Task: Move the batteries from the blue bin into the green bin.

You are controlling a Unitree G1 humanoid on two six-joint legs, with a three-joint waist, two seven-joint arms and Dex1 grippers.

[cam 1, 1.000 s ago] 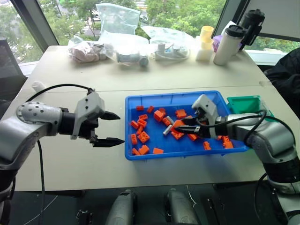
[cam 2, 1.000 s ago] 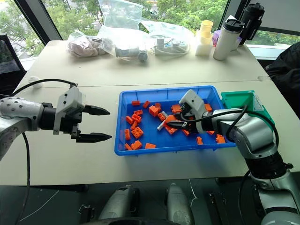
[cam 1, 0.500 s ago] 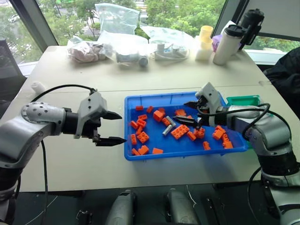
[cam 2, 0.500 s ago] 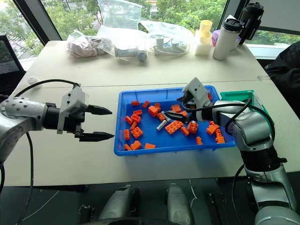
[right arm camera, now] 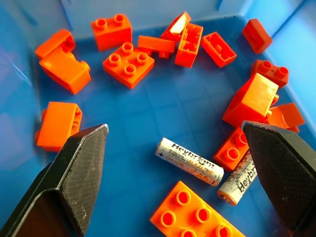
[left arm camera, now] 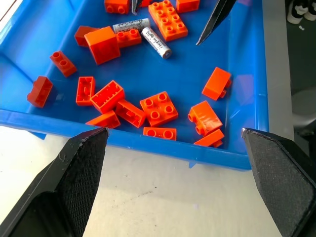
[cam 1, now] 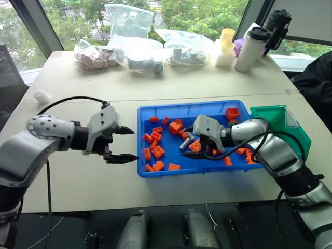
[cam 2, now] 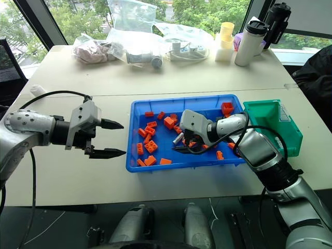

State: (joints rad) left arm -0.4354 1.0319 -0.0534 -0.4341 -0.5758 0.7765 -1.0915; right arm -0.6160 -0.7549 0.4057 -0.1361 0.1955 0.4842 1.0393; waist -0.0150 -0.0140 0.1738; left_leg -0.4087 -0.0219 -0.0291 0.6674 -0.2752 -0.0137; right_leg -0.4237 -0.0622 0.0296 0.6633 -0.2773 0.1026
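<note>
I take the blue bin point(cam 1: 155, 171) as my landmark; it sits on the pale desk point(cam 1: 78, 181) and holds a scatter of orange bricks point(cam 1: 158, 151) along with the batteries. Two batteries are on my list, both lying flat on the bin floor near its middle: the first battery point(right arm camera: 189, 161) lies free on bare blue floor, and the second battery point(right arm camera: 239, 179) lies close by its end and angled to it, against a small orange brick. A large flat brick point(right arm camera: 197, 217) sits just beside the first battery. My right tool point(right arm camera: 182, 163) is down inside the blue bin, jaws spread wide and holding nothing, with both batteries lying between its two black fingers point(right arm camera: 74, 177) and neither finger touching them that I can see. My left tool point(cam 1: 122, 144) hangs over the desk just outside the bin's left wall, pointed toward the bin, jaws also wide and empty; from its wrist camera I see the bin's near rim between its fingers and the bricks beyond. The green bin point(cam 1: 282, 124) stands just beside the blue bin's right end; I cannot tell from here whether they touch. I cannot see far enough into the green bin to list what is in it. At the far edge of the desk, well away from the blue bin, are clear plastic bags point(cam 1: 129, 44), a white bottle point(cam 1: 251, 49) and a dark bottle point(cam 1: 277, 26).
</note>
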